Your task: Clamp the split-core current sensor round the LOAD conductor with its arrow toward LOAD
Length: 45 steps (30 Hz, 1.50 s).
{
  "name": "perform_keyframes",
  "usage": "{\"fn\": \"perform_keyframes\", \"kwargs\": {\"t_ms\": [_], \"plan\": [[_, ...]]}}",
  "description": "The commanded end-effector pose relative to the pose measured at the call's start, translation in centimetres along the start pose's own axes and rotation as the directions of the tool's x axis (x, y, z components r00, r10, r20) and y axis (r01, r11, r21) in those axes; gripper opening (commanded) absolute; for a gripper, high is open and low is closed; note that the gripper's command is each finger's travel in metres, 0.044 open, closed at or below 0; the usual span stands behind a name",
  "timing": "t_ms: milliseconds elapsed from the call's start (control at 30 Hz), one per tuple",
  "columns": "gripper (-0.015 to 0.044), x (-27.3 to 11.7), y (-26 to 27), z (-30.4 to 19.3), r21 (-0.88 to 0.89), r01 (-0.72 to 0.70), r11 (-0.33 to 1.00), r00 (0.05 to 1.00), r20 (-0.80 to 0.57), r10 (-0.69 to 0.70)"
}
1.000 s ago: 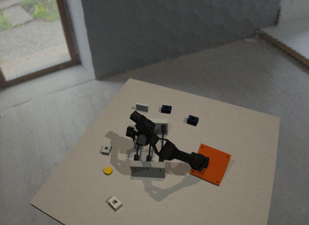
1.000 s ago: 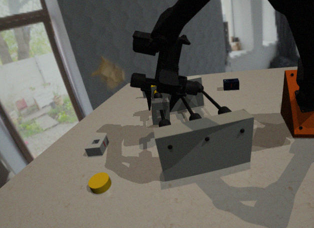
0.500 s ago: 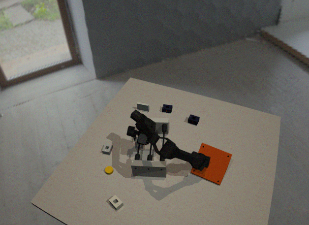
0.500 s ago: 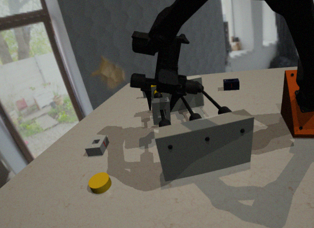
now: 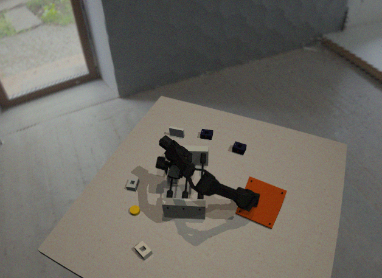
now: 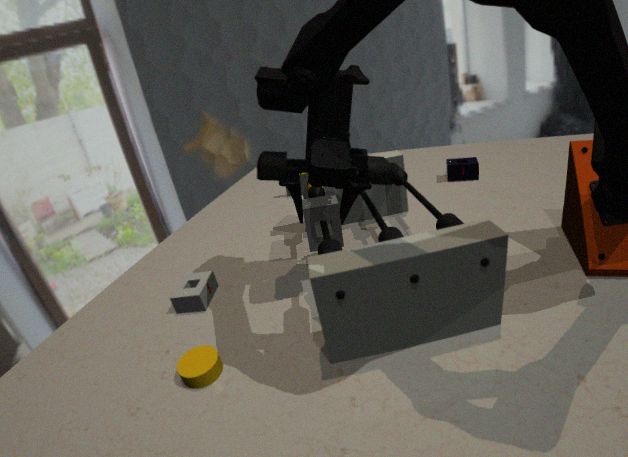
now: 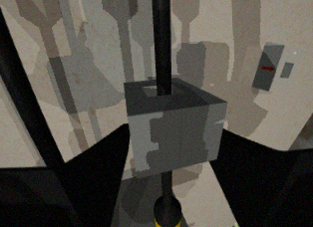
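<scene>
The grey current sensor [image 6: 318, 203] [image 7: 191, 136] surrounds the outermost left conductor [image 6: 329, 246] [image 7: 161, 37], which passes through its window. A thin seam crosses its face in the wrist view and its halves look together; the latch and arrow are not visible. My gripper [image 6: 322, 220] [image 7: 162, 125] is shut on the sensor, one finger on each side. A yellow band [image 7: 167, 224] shows by the conductor's dark end sleeve. The LOAD lettering cannot be read. The front support block [image 5: 184, 210] [image 6: 406, 309] and back block [image 5: 200, 149] carry several parallel conductors.
A grey holed block [image 5: 132, 182] [image 6: 195, 294] and yellow disc [image 5: 134, 210] [image 6: 199, 365] lie left of the supports. A cream holed block [image 5: 147, 252] lies nearer. Two dark blue blocks [image 5: 206, 134] [image 5: 239, 148] and a pale plate [image 5: 176, 132] stand behind. The arm's orange base [image 5: 268, 204] is right.
</scene>
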<state>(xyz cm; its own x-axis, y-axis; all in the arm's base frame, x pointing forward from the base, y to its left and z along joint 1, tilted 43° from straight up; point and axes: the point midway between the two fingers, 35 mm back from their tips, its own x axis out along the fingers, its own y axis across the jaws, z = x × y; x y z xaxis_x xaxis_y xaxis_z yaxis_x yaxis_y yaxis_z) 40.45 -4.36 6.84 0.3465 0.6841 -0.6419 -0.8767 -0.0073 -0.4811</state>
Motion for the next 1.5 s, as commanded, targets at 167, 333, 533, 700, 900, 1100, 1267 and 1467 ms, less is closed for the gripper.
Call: {"fn": "perform_keyframes", "kwargs": {"t_ms": [167, 333, 533, 700, 900, 1100, 1267, 1467], "plan": [[0.0000, 0.00, -0.09, -0.09, -0.009, -0.037, 0.999, 0.999, -0.002, 0.037], [0.0000, -0.01, -0.17, -0.08, -0.009, -0.101, 0.995, 0.995, -0.002, 0.101], [0.0000, -0.02, -0.17, -0.08, -0.009, -0.107, 0.994, 0.994, -0.002, 0.107], [0.0000, 0.23, -0.12, -0.06, -0.009, -0.105, 0.994, 0.994, -0.002, 0.105], [0.0105, -0.01, -0.23, -0.01, -0.006, -0.099, 0.995, 0.995, -0.002, 0.099], [0.0263, -0.01, -0.23, -0.01, -0.006, -0.099, 0.995, 0.995, -0.002, 0.099], [0.0263, -0.01, -0.23, -0.01, -0.006, -0.099, 0.995, 0.995, -0.002, 0.099], [0.0263, -0.01, -0.23, -0.01, -0.006, -0.099, 0.995, 0.995, -0.002, 0.099]]}}
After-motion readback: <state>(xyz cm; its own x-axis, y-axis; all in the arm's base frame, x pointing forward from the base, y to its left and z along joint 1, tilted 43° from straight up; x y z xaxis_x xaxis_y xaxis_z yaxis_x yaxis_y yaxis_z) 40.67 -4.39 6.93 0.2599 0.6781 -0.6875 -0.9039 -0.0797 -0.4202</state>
